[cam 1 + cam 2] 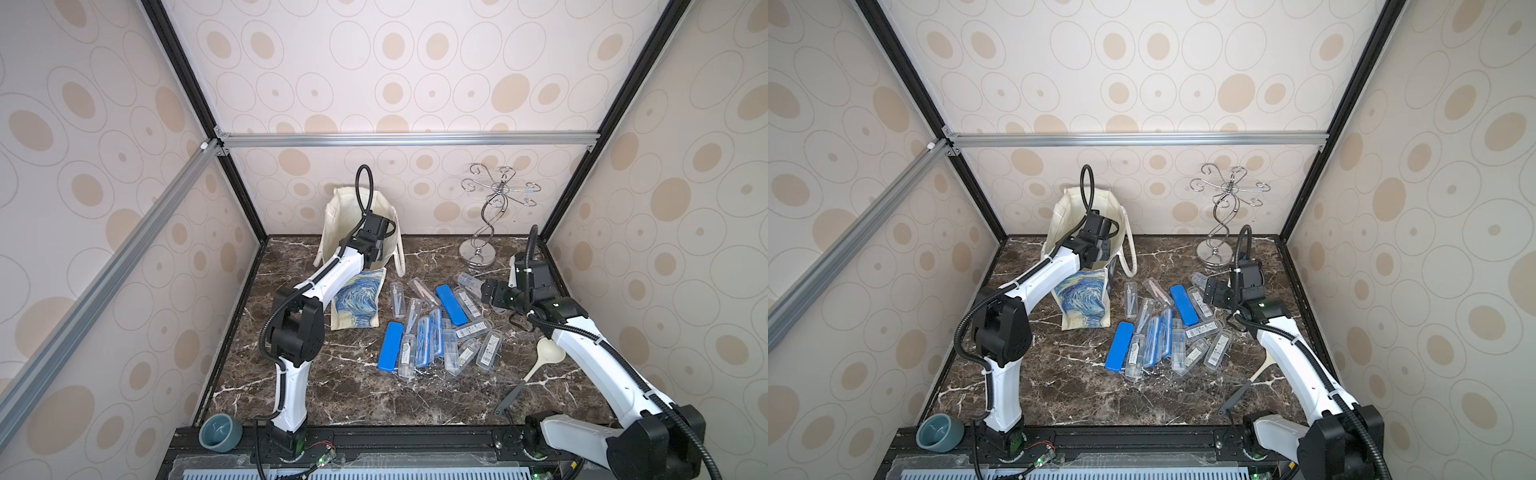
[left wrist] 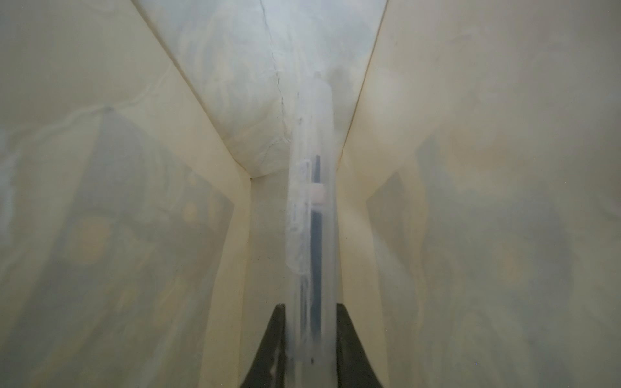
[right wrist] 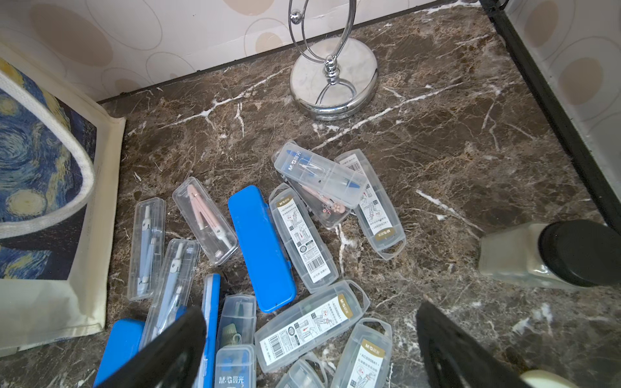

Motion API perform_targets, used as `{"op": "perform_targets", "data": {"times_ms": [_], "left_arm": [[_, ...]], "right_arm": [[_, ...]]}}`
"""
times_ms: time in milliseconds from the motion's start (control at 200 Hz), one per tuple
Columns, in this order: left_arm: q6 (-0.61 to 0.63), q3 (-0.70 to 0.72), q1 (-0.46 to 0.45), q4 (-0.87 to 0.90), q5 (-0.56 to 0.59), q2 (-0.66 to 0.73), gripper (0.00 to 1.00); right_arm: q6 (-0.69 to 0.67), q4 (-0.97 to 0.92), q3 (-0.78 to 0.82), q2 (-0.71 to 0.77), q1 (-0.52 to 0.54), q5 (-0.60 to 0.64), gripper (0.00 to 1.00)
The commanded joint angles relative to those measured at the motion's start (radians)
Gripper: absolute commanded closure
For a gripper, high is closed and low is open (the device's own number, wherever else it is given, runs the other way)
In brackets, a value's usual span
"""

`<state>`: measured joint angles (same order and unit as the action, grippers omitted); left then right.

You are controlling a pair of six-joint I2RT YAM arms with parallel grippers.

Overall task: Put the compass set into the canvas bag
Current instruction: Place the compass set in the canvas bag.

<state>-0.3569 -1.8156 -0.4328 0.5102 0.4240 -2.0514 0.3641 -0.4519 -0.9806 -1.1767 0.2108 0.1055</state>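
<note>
The left end effector (image 2: 309,307) is down inside the canvas bag (image 1: 355,305), which stands at the far left of the desk (image 1: 332,395). Its jaws are clamped on a clear-cased compass set (image 2: 311,201), with cream cloth on all sides. The other compass sets (image 1: 432,332) lie heaped just right of the bag. The right end effector (image 3: 311,310) hangs over the heap's far right edge, jaws wide apart and holding nothing. A chrome stand (image 1: 478,249) stands at the far right.
</note>
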Motion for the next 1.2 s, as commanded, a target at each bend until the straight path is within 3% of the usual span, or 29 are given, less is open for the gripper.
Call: {"op": "perform_targets", "data": {"times_ms": [0,155,295,460,610,695,805,920,1025,1195], "left_arm": [[-0.028,0.071,0.012,0.019,0.03,0.035,0.85],[-0.043,0.169,0.023,-0.03,0.01,0.085,0.76],[-0.049,0.225,0.029,-0.071,-0.014,0.123,0.74],[-0.041,0.253,0.03,-0.119,-0.043,0.169,0.61],[-0.014,0.238,0.033,-0.168,-0.057,0.217,0.42],[0.007,0.217,0.033,-0.19,-0.06,0.241,0.37],[0.032,0.196,0.033,-0.225,-0.081,0.282,0.24],[0.064,0.21,0.031,-0.286,-0.17,0.349,0.01],[0.089,0.256,0.016,-0.337,-0.246,0.423,0.0],[0.152,0.355,-0.052,-0.434,-0.244,0.566,0.0]], "right_arm": [[-0.01,-0.009,0.017,-0.001,-0.004,0.008,0.01],[-0.008,-0.01,0.017,-0.001,-0.005,-0.001,0.01],[-0.001,-0.011,0.019,-0.008,-0.005,-0.011,0.01],[0.002,-0.024,0.012,-0.024,-0.005,-0.024,0.01],[0.001,-0.03,0.011,-0.036,-0.005,-0.033,0.01],[-0.003,-0.033,0.007,-0.047,-0.005,-0.046,0.01],[-0.007,-0.047,-0.002,-0.073,-0.004,-0.059,0.01],[-0.011,-0.067,-0.014,-0.108,-0.005,-0.065,0.0],[-0.021,-0.076,-0.022,-0.145,-0.005,-0.088,0.0],[-0.027,-0.106,-0.048,-0.202,-0.005,-0.076,0.02]]}}
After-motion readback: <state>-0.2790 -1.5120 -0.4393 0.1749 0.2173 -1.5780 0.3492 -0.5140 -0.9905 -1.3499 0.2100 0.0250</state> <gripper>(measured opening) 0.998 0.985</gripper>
